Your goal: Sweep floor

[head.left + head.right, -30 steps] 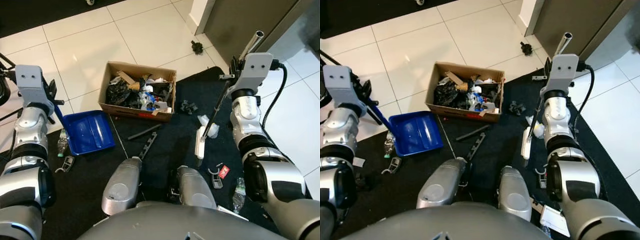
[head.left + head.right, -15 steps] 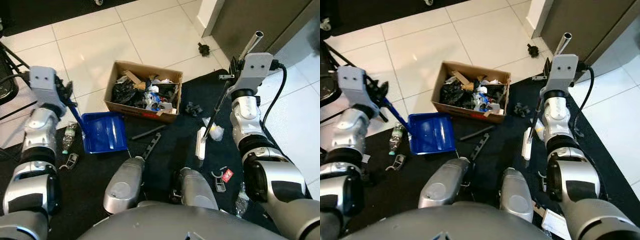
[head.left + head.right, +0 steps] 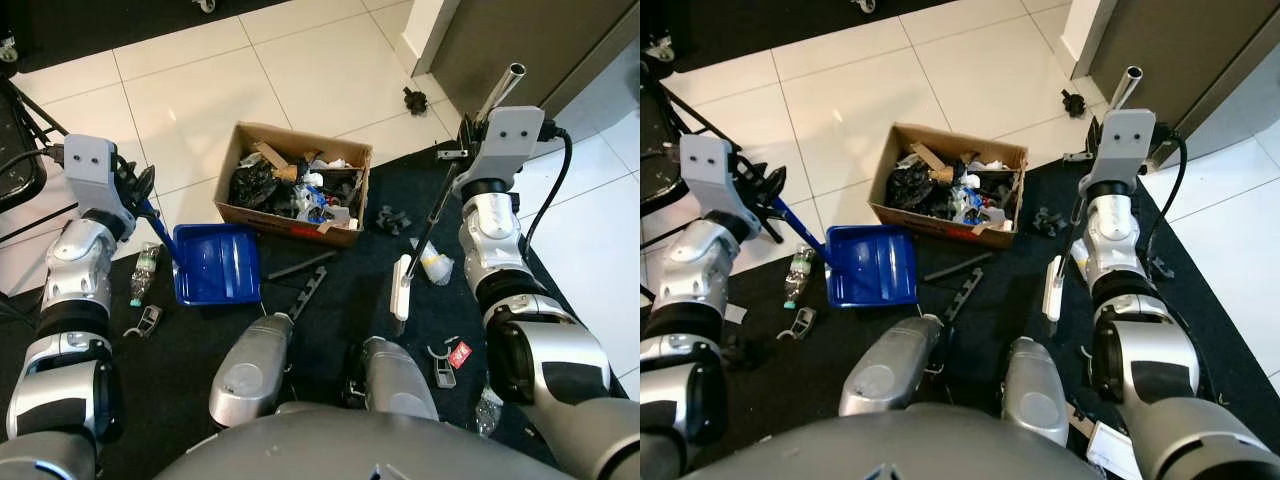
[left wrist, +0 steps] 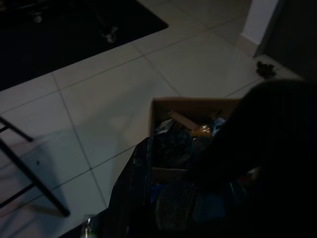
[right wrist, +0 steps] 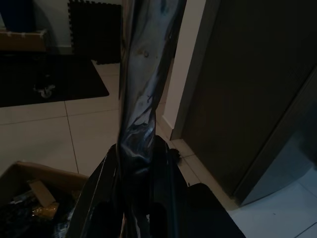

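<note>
With the robot standing on a black mat (image 3: pixel 330 300), the right gripper (image 3: pixel 462 152) is clamped around the metal pole of a broom (image 3: pixel 432 222), fingers pressed against the shaft in the right wrist view. Broom slants down to the near left; its white head (image 3: pixel 402 286) rests on the mat just left of a crumpled white wrapper (image 3: pixel 436 266).

Left gripper (image 3: pixel 140 190) pinches the blue handle of a dustpan (image 3: pixel 217 263); the pan sits flat on the mat's left edge, near the tile (image 3: pixel 190 90).

Cardboard box (image 3: pixel 296 190), full of trash, sits just beyond the dustpan, straddling tile and mat.

Loose debris:
- plastic bottle (image 3: pixel 142 272) left of the dustpan
- black strips (image 3: pixel 302 280) between pan and broom head
- small dark piece (image 3: pixel 389 218) right of the box
- another dark clump (image 3: pixel 415 99) on the far tile by a dark door (image 3: pixel 500 40)
- red-and-white scrap (image 3: pixel 460 352) near right.
</note>
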`<state>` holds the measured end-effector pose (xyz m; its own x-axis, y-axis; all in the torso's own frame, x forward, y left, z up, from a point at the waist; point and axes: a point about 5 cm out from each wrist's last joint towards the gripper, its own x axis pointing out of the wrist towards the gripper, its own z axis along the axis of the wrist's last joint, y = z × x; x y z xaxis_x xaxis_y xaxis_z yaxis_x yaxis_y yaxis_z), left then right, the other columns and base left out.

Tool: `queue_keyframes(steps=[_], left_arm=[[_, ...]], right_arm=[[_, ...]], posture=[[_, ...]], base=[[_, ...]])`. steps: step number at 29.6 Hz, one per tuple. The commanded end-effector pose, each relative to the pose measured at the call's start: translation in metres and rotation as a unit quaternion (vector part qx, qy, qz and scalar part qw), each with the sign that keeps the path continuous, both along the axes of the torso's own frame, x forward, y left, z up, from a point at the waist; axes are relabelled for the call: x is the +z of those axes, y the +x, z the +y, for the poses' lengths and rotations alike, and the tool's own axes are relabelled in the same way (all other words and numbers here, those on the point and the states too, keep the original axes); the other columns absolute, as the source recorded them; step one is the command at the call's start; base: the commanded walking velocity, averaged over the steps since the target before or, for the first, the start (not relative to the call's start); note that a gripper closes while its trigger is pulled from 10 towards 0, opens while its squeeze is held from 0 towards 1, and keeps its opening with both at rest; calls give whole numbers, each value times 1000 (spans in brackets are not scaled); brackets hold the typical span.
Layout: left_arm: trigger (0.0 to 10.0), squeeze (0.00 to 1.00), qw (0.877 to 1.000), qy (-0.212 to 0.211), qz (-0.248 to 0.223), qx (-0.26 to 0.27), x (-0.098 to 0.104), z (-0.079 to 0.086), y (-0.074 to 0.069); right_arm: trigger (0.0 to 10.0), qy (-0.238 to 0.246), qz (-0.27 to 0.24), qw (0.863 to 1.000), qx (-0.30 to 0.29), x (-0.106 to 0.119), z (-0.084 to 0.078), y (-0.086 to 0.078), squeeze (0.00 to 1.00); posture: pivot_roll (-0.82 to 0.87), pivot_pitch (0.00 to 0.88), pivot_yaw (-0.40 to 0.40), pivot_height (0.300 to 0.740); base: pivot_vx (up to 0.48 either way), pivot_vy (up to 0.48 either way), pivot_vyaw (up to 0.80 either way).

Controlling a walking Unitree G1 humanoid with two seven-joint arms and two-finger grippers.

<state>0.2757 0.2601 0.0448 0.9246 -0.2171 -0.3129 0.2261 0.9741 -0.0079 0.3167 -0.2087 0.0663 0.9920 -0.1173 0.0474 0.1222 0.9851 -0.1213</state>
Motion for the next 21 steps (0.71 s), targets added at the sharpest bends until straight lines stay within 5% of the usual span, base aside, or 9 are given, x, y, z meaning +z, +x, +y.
queue_keyframes(steps=[1, 13, 21], left_arm=[[10000, 0, 985, -154, 37, -72, -23, -50, -7], [10000, 0, 981, -138, 73, -116, -34, -67, -17], [10000, 0, 984, -123, 81, -99, -35, -59, -22]], right_arm=[[10000, -1, -4, 1000, 1, 3, 2, 3, 0], [10000, -1, -4, 1000, 1, 2, 2, 2, 0], [10000, -1, -3, 1000, 3, 2, 3, 3, 0]], posture=[[167, 13, -38, 740], [166, 10, -33, 740], [174, 9, -36, 740]], base=[[0, 0, 0], [0, 0, 0], [0, 0, 0]])
